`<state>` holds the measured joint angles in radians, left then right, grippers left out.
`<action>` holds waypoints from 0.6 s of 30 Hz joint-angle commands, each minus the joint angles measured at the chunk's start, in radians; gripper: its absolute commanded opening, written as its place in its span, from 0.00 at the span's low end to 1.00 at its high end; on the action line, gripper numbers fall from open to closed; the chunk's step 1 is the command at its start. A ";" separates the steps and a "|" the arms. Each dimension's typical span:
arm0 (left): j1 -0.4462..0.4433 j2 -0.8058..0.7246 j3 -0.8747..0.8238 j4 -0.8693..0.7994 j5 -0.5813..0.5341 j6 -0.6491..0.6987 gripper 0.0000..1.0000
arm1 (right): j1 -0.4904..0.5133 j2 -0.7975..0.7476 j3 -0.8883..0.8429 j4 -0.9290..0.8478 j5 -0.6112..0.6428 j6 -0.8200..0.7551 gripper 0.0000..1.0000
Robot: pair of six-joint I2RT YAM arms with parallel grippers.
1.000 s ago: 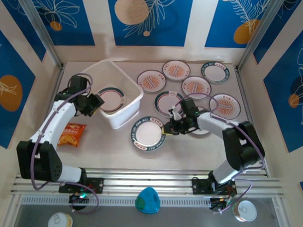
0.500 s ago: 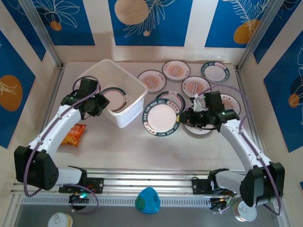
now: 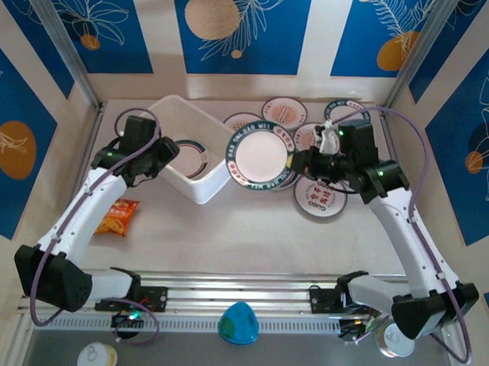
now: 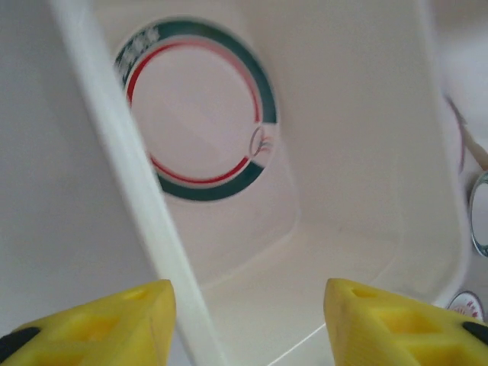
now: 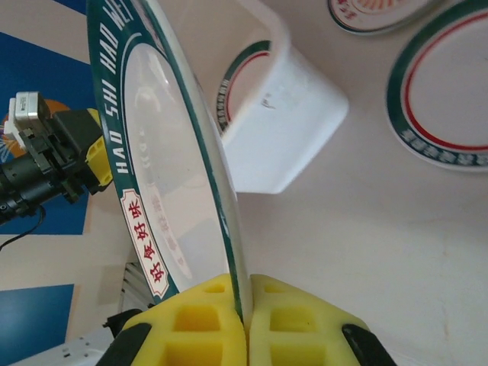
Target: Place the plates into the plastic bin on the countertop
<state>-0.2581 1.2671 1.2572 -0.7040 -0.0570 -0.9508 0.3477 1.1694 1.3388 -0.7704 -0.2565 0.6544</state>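
Plates counted from the top view: one held, one in the bin, at least six on the countertop (image 3: 251,231); several of those six are part-covered by the right arm or the held plate, so that count is uncertain.

Right gripper (image 3: 309,163) (image 5: 245,293): clamped on the held plate (image 3: 264,154) (image 5: 152,152); the plate is white with a dark green lettered rim; yellow pads pinch its lower edge; it hangs tilted above the countertop, just right of the plastic bin (image 3: 208,182) (image 4: 358,152) (image 5: 297,130).

Left gripper (image 3: 167,152) (image 4: 248,290): at the bin's near-left wall; fingers apart, one outside the wall and one inside; gripping nothing.

One bin, at the left rear of the countertop; it holds the binned plate (image 3: 191,155) (image 4: 200,107), green rim with a red inner ring, lying in the bottom.

Clearly seen on the countertop: one sunburst plate (image 3: 283,112) at the back; one red-centred plate (image 3: 320,198) below the right gripper; one green-rimmed plate (image 3: 286,180) half under the held one.

One orange snack packet (image 3: 115,217) lies left of the bin.
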 commanded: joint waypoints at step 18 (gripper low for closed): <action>0.345 0.220 0.229 -0.037 0.264 0.462 0.65 | 0.242 0.733 0.688 0.097 0.240 0.187 0.00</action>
<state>0.0731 1.4681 1.4429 -0.7258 0.1547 -0.5629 0.5762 1.8687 1.9224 -0.6830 -0.0402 0.8074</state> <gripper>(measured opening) 0.646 0.071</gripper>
